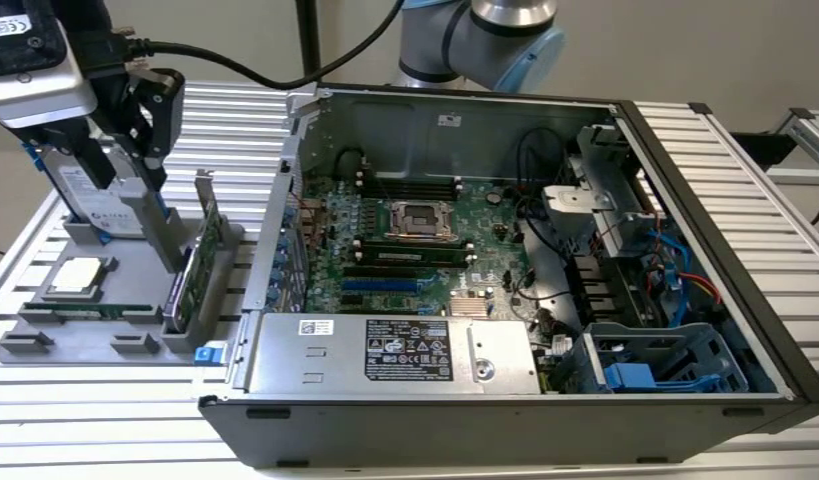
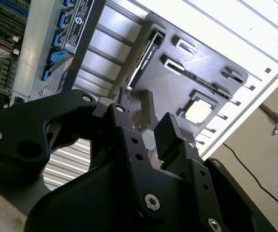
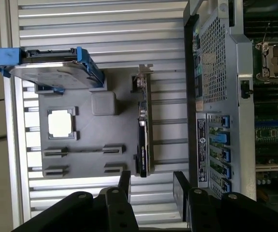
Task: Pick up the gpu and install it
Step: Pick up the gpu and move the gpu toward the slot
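Overhead, the black jaws are seen spread wide in both wrist views, with nothing held between them and nothing touched. The gpu (image 3: pixel 143 130) is stood on its edge in a grey tray (image 3: pixel 88 135), below the jaws and in line with their gap, apart from the fingertips. A silver hard drive with blue rails (image 3: pixel 51 67) is propped upright in the same tray, off to one side of the jaws, and a processor chip (image 3: pixel 61 123) is laid flat beside it. On the jaws' other side an open computer case (image 1: pixel 489 430) is set. Tray and case are carried by a slatted metal table (image 1: pixel 729 160); a pale wall is seen behind.
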Controlling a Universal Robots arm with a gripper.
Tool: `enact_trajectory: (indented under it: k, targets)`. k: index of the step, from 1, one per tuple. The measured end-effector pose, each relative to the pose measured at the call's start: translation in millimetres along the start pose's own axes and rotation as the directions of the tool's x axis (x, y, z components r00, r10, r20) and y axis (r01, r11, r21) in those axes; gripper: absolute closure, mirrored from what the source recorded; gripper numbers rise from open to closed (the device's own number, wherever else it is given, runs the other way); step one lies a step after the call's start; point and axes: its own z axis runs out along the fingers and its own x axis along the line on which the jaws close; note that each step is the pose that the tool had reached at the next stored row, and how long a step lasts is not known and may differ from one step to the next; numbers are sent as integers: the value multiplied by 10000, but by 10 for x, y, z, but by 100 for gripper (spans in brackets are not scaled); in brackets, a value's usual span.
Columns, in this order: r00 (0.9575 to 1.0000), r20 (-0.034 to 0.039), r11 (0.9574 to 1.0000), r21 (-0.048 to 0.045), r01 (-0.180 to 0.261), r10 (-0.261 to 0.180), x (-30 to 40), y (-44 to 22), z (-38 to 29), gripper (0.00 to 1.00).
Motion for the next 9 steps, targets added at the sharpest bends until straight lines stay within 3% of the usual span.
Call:
enact_trajectory:
  k: [9]
  targets:
    - [10000,4,10000,-1,-1,1,1,-1,32,0]
